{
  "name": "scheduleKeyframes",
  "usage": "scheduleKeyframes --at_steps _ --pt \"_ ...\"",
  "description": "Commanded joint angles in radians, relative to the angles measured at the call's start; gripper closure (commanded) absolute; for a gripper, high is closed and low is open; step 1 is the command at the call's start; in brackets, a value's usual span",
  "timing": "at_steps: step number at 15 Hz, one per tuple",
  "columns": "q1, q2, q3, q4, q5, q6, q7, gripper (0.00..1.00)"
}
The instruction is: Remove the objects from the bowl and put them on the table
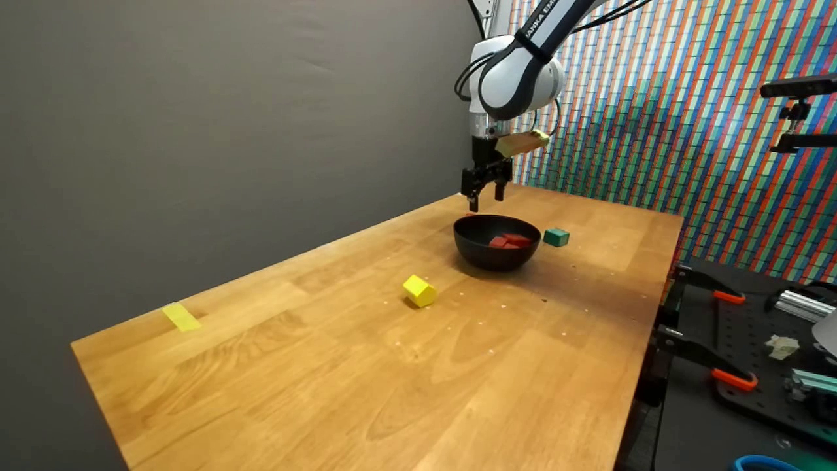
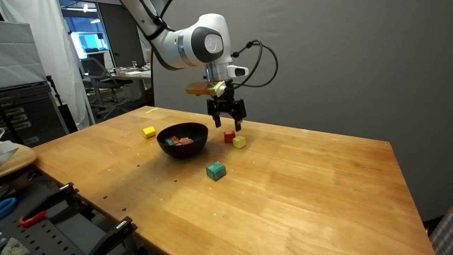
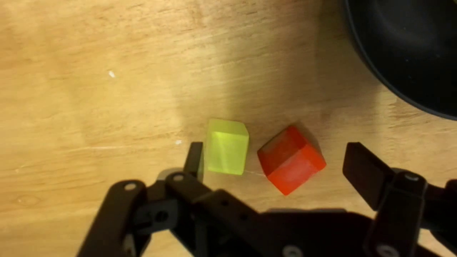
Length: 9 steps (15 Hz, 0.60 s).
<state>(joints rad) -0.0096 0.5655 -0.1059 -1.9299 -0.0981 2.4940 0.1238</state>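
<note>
At the left in an exterior view, a drawer cabinet [image 2: 28, 109] stands beyond the tabletop [image 2: 300, 198]. On the tabletop, far left: bright yellow block [image 2: 149, 132], well apart from the other blocks; yellow tape mark [image 2: 152, 110] farther back, at the far edge. Next rightward, black bowl [image 2: 181, 151], upright. Contents: red blocks [image 2: 185, 142] and a green piece [image 2: 169, 142], close together; count cannot be told. Dark green block [image 2: 216, 171] lies on the tabletop, right of the bowl and nearer, apart from it.

Over the far side, right of the bowl, the tool [image 2: 228, 127] hangs from the arm [image 2: 198, 46], pointing down, seen in both exterior views. Its fingers [image 3: 194, 157] are spread wide. Below, on the tabletop: red block [image 3: 291, 160], then pale yellow block [image 3: 227, 151] to the right of it and slightly nearer. Wrist view shows a narrow gap between these two, both within the span of the fingers. One finger appears just beside the pale yellow block, contact cannot be told; the other stands apart from the red block. Grey wall [image 2: 336, 71] along the far side. At the right edge, near: checked cloth [image 2: 442, 230].
</note>
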Motion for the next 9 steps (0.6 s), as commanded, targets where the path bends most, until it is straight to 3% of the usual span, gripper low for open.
scheduleKeyframes --at_steps 1,4,9 --pt "0.024 -0.225 0.007 -0.172 -0.035 -0.017 -0.029 0.00" --pt "0.031 -0.312 0.040 -0.241 -0.025 -0.051 -0.054 0.00" --pt "0.009 -0.264 0.094 -0.288 -0.053 -0.041 -0.285 0.00"
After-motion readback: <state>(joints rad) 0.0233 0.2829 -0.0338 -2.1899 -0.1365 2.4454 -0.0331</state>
